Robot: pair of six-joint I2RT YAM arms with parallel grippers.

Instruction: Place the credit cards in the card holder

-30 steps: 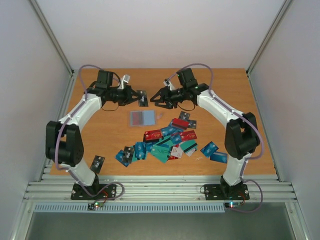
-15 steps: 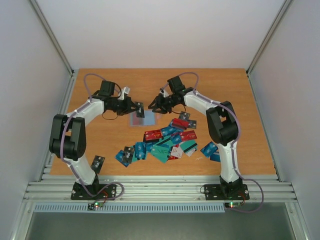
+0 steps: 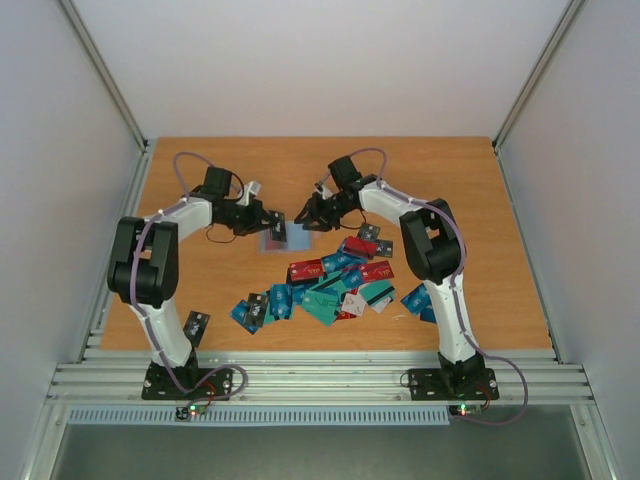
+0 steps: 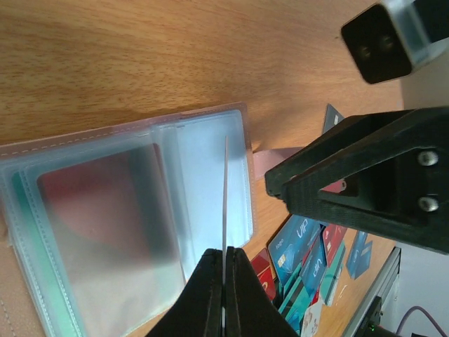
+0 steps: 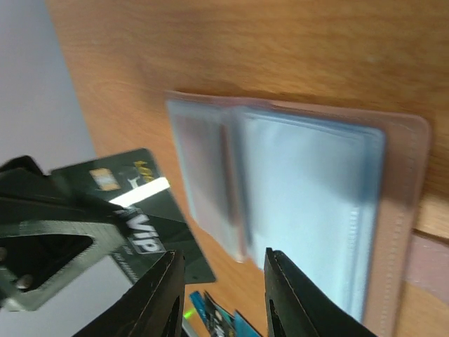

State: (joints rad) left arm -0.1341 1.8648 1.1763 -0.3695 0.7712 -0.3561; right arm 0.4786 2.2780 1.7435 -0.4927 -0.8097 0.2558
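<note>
Near centre of table (image 3: 450, 180): heap of loose credit cards (image 3: 335, 285), not yet loaded. By judgement, most of the task outstanding. Legible on blue cards (image 4: 298, 235): "VIP".

Farther back, between both grippers: card holder (image 3: 272, 243), lying open, sleeves up. Apparently one reddish card behind a cloudy sleeve.

Left gripper (image 3: 275, 224): clamped on black card (image 5: 144, 210), poised over the holder, not inserted. Marked "VIP".

Right gripper (image 3: 303, 221): jaws partly apart, nothing between them.
</note>
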